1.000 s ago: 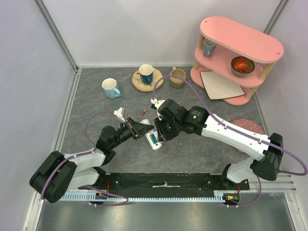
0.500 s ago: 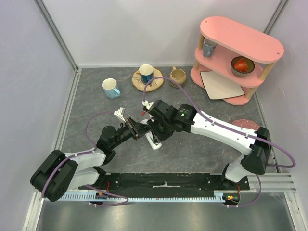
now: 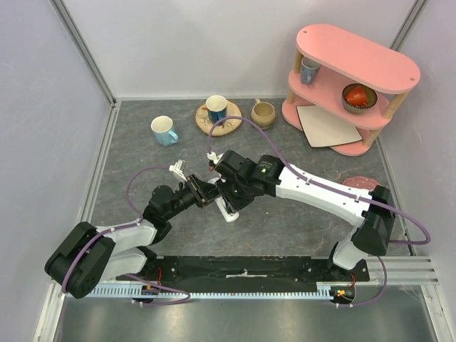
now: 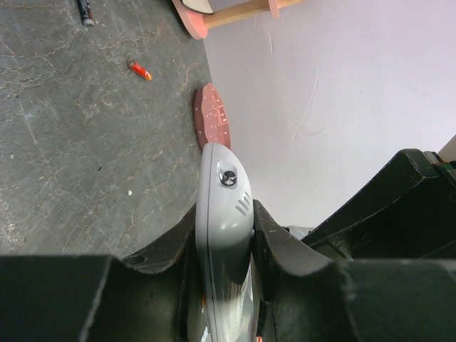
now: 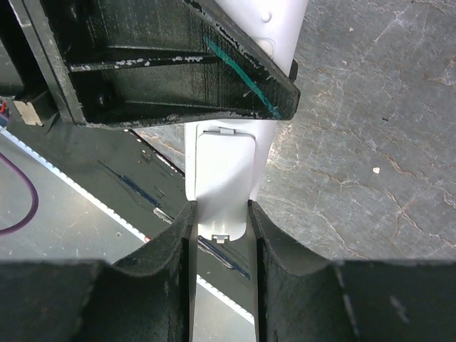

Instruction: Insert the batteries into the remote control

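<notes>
The white remote control (image 4: pixel 224 206) is clamped edge-on in my left gripper (image 4: pixel 224 214), tilted up off the table; its lower end (image 3: pixel 228 211) shows in the top view. My left gripper (image 3: pixel 205 191) and right gripper (image 3: pixel 226 198) meet there. In the right wrist view my right gripper (image 5: pixel 222 214) is shut on a white battery cover (image 5: pixel 222 182) that lies flat against the remote's back (image 5: pixel 274 28). The slot is hidden under it. A red battery (image 4: pixel 140 70) and a dark battery (image 4: pixel 85 11) lie on the table beyond.
A white-blue mug (image 3: pixel 164 130), a blue cup on a wooden coaster (image 3: pixel 216 109) and a beige cup (image 3: pixel 263 113) stand at the back. A pink shelf (image 3: pixel 349 85) fills the back right. A pink disc (image 3: pixel 367 185) lies by the right arm.
My right gripper has moved left over the remote, and the open slot with its coloured contents no longer shows. The left arm has held still.
</notes>
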You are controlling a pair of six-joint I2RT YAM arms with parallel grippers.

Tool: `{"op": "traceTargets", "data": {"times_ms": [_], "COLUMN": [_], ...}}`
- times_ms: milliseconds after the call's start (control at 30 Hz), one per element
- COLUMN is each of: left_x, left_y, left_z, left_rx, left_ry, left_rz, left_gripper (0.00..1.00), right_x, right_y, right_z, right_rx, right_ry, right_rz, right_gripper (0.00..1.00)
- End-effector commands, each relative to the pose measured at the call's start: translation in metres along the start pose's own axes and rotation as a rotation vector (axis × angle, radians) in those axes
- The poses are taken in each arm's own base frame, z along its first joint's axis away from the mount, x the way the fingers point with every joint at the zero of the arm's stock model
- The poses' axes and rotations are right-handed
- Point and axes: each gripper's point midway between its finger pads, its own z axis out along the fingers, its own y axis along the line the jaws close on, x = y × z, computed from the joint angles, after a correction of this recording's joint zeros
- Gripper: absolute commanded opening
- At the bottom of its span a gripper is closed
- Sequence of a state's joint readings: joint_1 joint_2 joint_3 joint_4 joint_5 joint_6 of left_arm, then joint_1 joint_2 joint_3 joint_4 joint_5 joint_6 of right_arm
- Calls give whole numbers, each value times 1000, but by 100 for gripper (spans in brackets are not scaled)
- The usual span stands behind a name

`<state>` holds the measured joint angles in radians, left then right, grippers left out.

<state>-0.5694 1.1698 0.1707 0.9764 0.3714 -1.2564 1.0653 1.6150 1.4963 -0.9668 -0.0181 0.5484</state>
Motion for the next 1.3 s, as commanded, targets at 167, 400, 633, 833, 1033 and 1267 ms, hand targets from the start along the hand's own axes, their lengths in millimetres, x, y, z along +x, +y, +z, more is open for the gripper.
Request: {"op": "traceTargets", "data": {"times_ms": [167, 400, 633, 833, 1033, 1267], "left_x": [-10, -9, -6, -4, -2, 2], "left_y": [-38, -43, -46, -49, -51, -54], "left_z": [4, 3, 3, 2, 2, 2], "left_rx": [115, 131, 141, 149, 157, 166], "left_ry": [-25, -23, -16, -11, -5, 5], "left_rz": [54, 58, 59, 61, 64, 62], "left_gripper": [2, 2, 2, 2, 2, 2], "right_x": [-8, -8, -10, -14, -19, -24], "right_y": [-2, -4, -6, -5, -6, -7], "right_z": [0, 2, 6, 7, 9, 12], "right_rx": [41, 59, 70, 78, 89, 104], "right_ry": [-1, 2, 4, -4, -12, -19], "right_rz": [-22, -22, -20, -20, -18, -23], "right_gripper": [0, 0, 0, 0, 0, 0]}}
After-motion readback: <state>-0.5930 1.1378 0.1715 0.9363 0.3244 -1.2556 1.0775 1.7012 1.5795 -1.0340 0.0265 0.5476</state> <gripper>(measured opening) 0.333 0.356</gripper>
